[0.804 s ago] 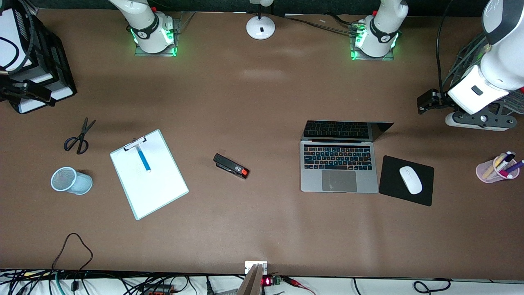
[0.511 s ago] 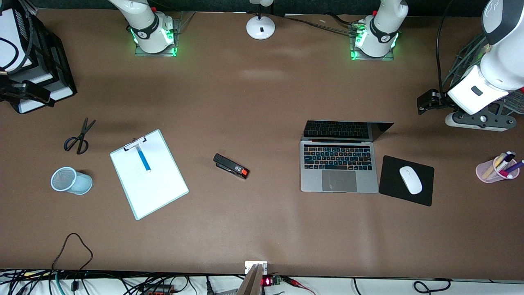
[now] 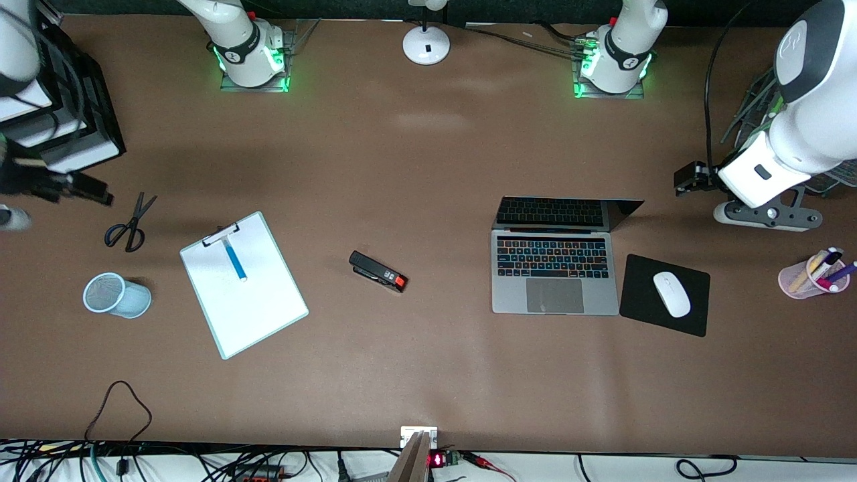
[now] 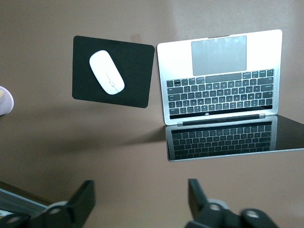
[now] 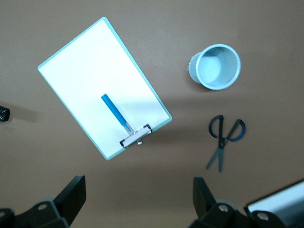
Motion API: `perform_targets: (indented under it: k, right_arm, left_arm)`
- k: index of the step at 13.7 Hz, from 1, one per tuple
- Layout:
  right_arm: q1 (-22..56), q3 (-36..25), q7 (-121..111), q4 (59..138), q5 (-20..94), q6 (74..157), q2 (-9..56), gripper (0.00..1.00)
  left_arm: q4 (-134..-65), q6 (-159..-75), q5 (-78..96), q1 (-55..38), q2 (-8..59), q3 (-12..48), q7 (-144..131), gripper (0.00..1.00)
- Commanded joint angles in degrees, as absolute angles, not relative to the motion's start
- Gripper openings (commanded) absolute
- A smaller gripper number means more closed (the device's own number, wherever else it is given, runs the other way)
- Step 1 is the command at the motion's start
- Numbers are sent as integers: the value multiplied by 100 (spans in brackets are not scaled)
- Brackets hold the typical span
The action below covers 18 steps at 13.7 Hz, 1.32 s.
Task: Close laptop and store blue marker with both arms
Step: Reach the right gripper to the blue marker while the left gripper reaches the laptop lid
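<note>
Both grippers open: left gripper over table nr laptop; right gripper nr blue marker.

Scissors, mesh cup, clipboard, stapler — mouse on black pad.

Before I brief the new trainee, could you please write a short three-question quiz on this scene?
1. True or false: the laptop is shut.
2. What does the blue marker lie on? A) mouse pad B) clipboard C) bare table
3. Fill in: the left tool, jaws open, hangs over bare table beside the laptop's ____.

Key: 1 false, its lid stands open. 2 B, the clipboard; the right tool hangs open above bare table near it. 3 screen.
</note>
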<state>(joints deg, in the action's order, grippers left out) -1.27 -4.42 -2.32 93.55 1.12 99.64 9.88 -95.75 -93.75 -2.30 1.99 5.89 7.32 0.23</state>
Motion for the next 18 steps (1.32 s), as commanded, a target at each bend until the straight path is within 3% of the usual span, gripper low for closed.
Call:
perform_targets:
  k: [1, 2, 4, 10, 14, 18]
  right_arm:
    - [-18, -439, -176, 9281, 202, 10264, 1439, 100]
    - [78, -439, -245, 9281, 211, 10474, 1615, 100]
    - [324, -439, -334, 9272, 176, 10704, 2089, 100]
    - [923, -439, -351, 9264, 149, 11899, 3136, 100]
    - [976, -439, -1228, 9264, 132, 12576, 3585, 100]
    - [1028, -439, -1301, 9272, -402, 12612, 3718, 100]
  left_arm:
    - [-9291, -9159, -167, 202, 694, 764, -322, 37]
    - [-9299, -9036, -158, 185, 686, 782, -308, 30]
    - [-9325, -8633, -35, 132, 650, 974, -377, 4]
    - [-9904, -8683, 97, 149, 563, 1615, -1421, 2]
    - [-11351, -10218, 123, 141, 212, 1916, -1723, 3]
    - [-12399, -11843, 132, 150, 123, 2197, -1731, 3]
